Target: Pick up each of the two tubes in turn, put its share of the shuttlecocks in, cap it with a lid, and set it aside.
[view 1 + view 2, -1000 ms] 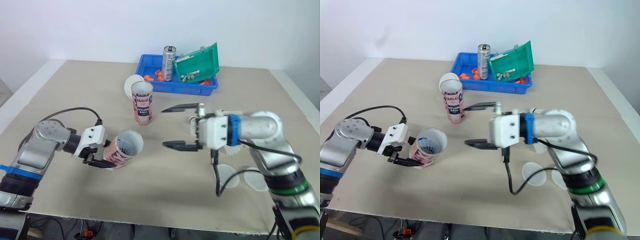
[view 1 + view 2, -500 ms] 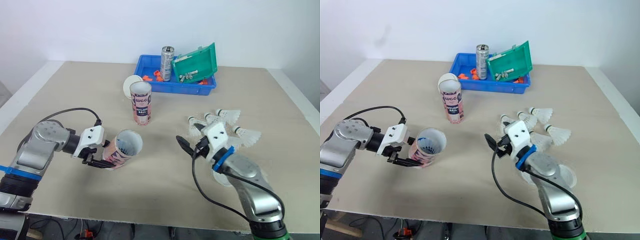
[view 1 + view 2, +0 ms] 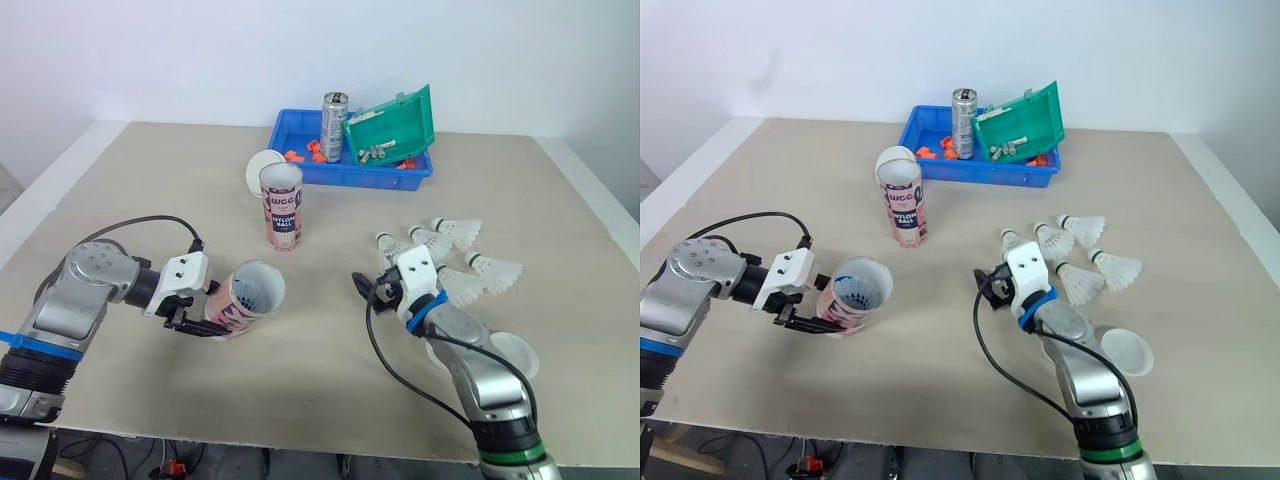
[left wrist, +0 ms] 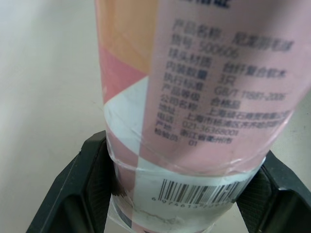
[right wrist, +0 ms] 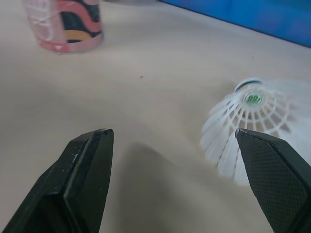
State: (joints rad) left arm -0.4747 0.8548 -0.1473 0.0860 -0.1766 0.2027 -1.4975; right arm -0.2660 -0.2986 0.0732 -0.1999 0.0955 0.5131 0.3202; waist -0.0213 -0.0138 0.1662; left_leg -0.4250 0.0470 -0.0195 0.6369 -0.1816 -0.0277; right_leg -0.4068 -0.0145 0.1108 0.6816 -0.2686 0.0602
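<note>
Left claw [image 3: 195, 322] pinches your tilted pink cardboard tube [image 3: 250, 295] near its base, mouth facing right | right claw [image 5: 171, 132], fingers spread, has dropped from mid-air to the beige surface [image 3: 150, 190] beside the white feathered shuttlecocks [image 3: 458, 229] | you look set for a pick.

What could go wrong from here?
1. Right hand is open with the nearest shuttlecock close to one finger, off centre: closing may flick it or crush feathers.
2. Left hand pinches the tilted tube only near its base; inserting could lever it loose.
</note>
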